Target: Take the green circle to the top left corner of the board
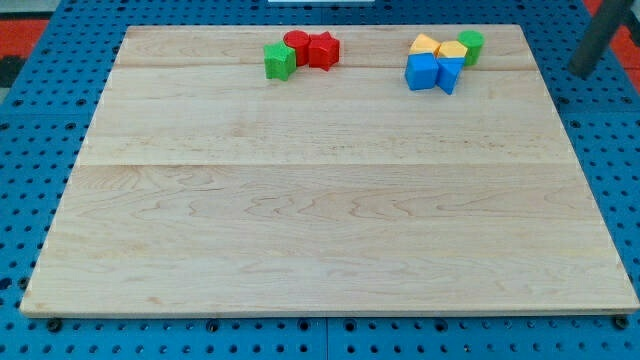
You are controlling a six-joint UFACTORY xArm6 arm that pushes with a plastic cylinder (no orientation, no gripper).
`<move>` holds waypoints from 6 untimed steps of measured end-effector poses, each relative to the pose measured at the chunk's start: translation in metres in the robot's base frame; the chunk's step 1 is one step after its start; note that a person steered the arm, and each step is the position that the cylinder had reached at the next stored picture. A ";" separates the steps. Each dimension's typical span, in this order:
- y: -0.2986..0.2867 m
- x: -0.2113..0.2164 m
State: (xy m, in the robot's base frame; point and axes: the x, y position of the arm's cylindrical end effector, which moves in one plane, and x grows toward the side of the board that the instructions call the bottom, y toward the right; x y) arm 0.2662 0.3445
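The green circle (471, 45) stands near the board's top edge, right of the middle, at the right end of a tight cluster. It touches a yellow block (452, 50). My tip (582, 68) is the lower end of a dark rod at the view's top right. It is off the board's right edge, to the right of the green circle and apart from it.
The cluster also holds a second yellow block (425, 44), a blue cube (421, 71) and another blue block (449, 75). Further left stand a red circle (296, 43), a red star (323, 50) and a green block (279, 60). A blue perforated table (30, 150) surrounds the wooden board (320, 220).
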 end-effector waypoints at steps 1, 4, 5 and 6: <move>-0.020 -0.035; -0.214 -0.015; -0.189 0.008; -0.138 0.009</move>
State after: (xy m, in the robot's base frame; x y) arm 0.2753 0.2067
